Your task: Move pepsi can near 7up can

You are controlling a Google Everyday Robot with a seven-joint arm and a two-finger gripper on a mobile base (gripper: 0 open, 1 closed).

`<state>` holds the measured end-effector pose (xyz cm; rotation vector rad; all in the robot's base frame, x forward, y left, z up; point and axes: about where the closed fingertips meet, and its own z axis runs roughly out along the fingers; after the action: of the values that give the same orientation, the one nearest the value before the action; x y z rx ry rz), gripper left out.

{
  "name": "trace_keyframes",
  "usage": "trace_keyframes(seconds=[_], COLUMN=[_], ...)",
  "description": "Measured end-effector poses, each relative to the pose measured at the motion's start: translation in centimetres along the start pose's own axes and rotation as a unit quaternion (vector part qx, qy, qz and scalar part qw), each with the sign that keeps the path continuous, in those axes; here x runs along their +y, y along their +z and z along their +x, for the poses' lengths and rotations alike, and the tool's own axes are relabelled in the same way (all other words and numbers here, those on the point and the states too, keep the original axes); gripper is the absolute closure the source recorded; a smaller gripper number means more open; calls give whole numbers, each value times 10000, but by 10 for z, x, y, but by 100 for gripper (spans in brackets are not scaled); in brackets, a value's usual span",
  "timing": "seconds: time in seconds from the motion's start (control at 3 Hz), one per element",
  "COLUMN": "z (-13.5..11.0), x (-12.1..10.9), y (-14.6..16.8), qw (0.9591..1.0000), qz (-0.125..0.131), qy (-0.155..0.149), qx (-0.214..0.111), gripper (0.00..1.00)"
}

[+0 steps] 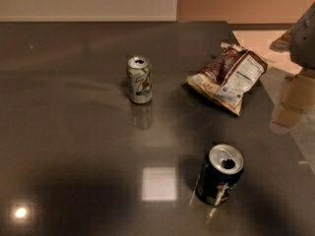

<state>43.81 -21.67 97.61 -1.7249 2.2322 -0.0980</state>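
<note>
Pepsi can upright on bench, well apart from end effector
pepsi can in front of chip bag; 7up can left of it; end effector right of it, open or closed: cannot tell

The glossy dark grey-brown table carries three things. The 7up can stands upright toward the back, a little left of the middle. To its right a crumpled chip bag lies flat near the table's far right corner, apart from that can. The pepsi can stands at the front right with its opened top showing, well apart from both. The gripper hangs at the view's right edge, over the table's right border.
</note>
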Motion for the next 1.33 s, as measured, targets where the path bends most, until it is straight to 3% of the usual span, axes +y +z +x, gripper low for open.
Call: trace_keyframes(seconds=[0.33, 0.67, 1.0, 1.33], z=[0, -2, -6, -11], x=[0, 3, 19, 44], y=[0, 2, 11, 21], qw=[10000, 9996, 9959, 9848], qz=[0, -210, -651, -1126], qy=[0, -137, -469, -895], qx=[0, -104, -415, -969], gripper=[0, 0, 0, 0])
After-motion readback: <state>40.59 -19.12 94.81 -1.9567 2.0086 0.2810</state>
